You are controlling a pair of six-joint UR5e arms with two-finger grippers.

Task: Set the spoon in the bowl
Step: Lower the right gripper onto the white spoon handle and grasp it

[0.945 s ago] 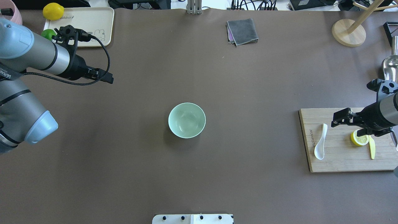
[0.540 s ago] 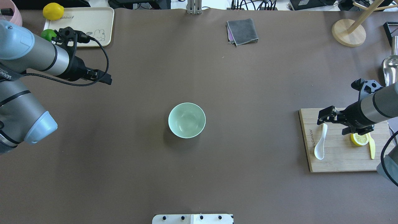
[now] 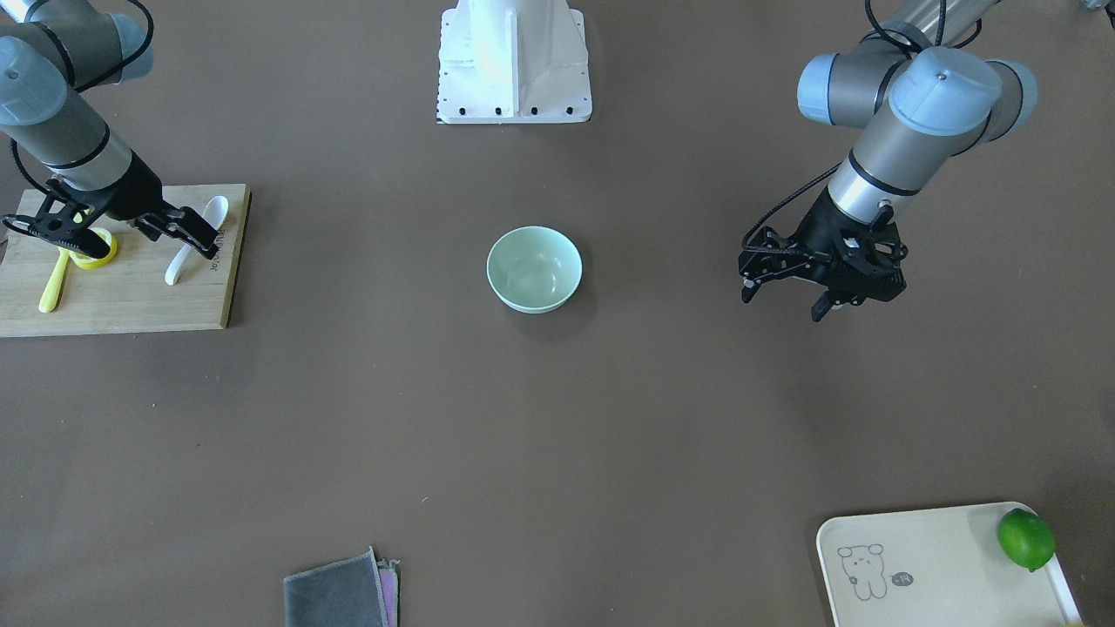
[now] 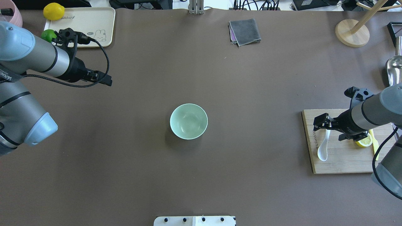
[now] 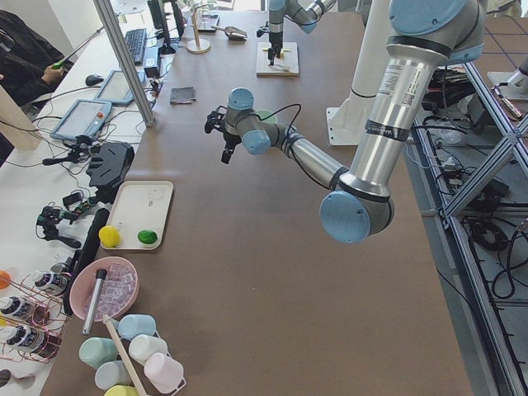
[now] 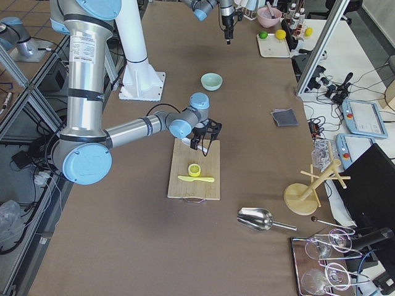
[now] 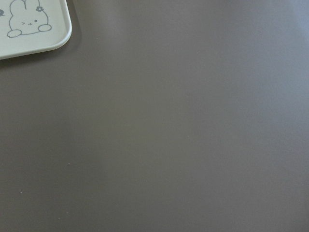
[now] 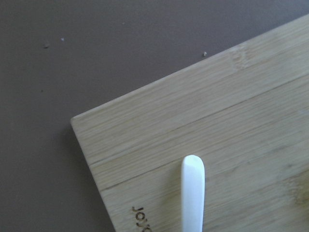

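The white spoon (image 4: pixel 323 148) lies on the wooden cutting board (image 4: pixel 342 161) at the right, scoop toward the robot; it also shows in the front view (image 3: pixel 195 241). My right gripper (image 4: pixel 327 131) is open and hangs over the handle's far end, one finger on each side, gripping nothing. The right wrist view shows the handle tip (image 8: pixel 192 191) and no fingers. The mint-green bowl (image 4: pixel 188 121) stands empty at the table's middle. My left gripper (image 3: pixel 781 306) is open and empty, hovering far left of the bowl.
A lemon half (image 4: pixel 364 142) and a yellow knife (image 4: pixel 375 147) lie on the board beside my right gripper. A cream tray (image 4: pixel 91 23) with a lemon (image 4: pixel 53 11) and lime (image 4: pixel 48 34) sits far left. A grey cloth (image 4: pixel 244 31) lies at the back.
My right gripper has moved left across the board, from over the lemon half to over the spoon's handle. The left arm has drifted slightly. The spoon and bowl have not moved.
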